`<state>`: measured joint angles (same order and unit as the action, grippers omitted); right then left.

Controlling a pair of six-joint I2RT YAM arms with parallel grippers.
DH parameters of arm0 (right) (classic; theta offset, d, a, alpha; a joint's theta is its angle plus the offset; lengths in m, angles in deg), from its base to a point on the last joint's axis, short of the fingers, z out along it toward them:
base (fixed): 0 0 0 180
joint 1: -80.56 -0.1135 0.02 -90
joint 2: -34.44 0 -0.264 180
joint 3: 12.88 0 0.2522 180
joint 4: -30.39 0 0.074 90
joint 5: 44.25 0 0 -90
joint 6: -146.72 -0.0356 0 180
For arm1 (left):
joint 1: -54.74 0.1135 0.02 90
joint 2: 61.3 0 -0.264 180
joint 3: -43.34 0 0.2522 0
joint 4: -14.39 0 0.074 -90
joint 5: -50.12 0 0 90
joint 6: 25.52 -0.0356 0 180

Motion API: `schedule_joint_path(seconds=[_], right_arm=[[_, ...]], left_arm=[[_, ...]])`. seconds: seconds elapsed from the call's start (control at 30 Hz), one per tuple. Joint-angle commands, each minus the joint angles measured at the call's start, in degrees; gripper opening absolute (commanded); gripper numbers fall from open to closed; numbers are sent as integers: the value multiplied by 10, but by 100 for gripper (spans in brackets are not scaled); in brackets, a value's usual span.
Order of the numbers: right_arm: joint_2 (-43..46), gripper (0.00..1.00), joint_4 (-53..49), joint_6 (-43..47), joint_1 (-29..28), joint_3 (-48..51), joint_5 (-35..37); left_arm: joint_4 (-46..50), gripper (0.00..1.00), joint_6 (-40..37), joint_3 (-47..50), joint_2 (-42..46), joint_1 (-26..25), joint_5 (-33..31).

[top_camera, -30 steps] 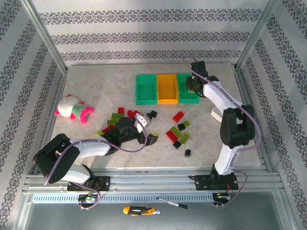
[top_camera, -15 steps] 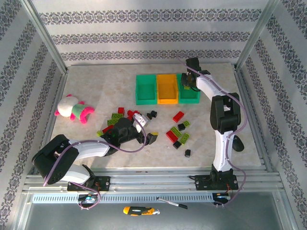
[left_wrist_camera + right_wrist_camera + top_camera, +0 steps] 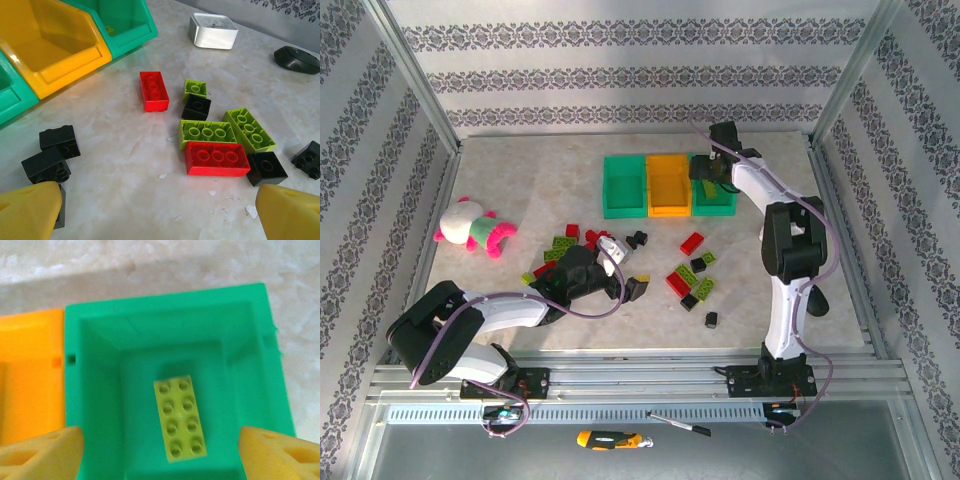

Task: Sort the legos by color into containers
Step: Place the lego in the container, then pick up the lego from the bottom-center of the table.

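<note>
the right jaws stand wide apart and empty over the right-hand green bin, where one lime brick, two studs by four, lies flat. the left jaws gape wide above loose legos, red, black and lime, scattered on the surface.

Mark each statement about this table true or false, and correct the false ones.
1. A lime brick lies inside the right green bin. True.
2. The right fingers grip that brick. False: they stand open above it.
3. The orange bin sits between the left green bin and the right one. True.
4. The plush toy lies in the orange bin. False: it lies on the table.
5. The left fingers are shut. False: they are open.
</note>
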<state>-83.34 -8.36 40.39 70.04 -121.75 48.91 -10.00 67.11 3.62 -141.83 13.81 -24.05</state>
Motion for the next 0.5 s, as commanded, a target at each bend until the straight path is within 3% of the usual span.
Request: schedule_joint_path(seconds=[0.0, 0.2, 0.47], right_arm=[[97, 81, 5, -14, -14, 60, 1], [235, 81, -1, -48, -63, 243, -4], [337, 80, -123, -101, -137, 393, -6]], left_arm=[[-5, 99, -1, 0, 19, -9, -7], [13, 99, -27, -12, 16, -8, 10], [14, 99, -82, -15, 21, -9, 75]])
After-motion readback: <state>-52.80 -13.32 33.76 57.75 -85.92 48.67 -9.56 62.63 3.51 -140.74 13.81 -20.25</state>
